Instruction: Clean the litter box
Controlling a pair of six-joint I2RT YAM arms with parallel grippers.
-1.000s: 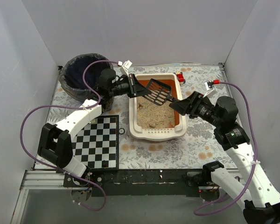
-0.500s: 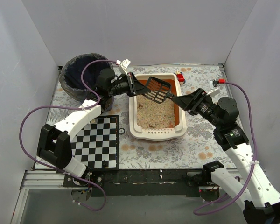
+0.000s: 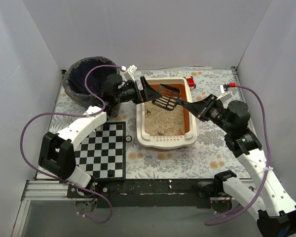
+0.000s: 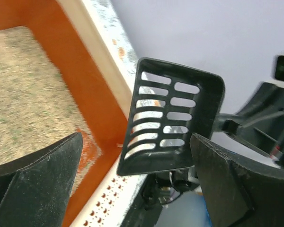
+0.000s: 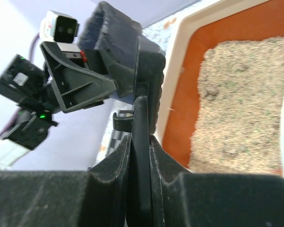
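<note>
Change over the last second: the left gripper point(image 3: 146, 92), previously closed on the scoop point(image 3: 166, 97), now has its 2 fingers spread wide. The right gripper point(image 3: 187, 105), previously open beside the handle, is now clamped on it.

Left wrist view: the fingers point(image 4: 42, 182) stand far apart, with the slotted scoop point(image 4: 208, 101) head in the gap between them. Whether either pad touches it cannot be told.

Right wrist view: the right gripper point(image 5: 139, 144) pinches the scoop point(image 5: 138, 109) handle edge-on, fingers tight against both sides.

The litter box point(image 3: 166, 141) sits mid-table point(image 3: 212, 148), with litter point(image 3: 163, 121) inside. The scoop is held above its far end.
</note>
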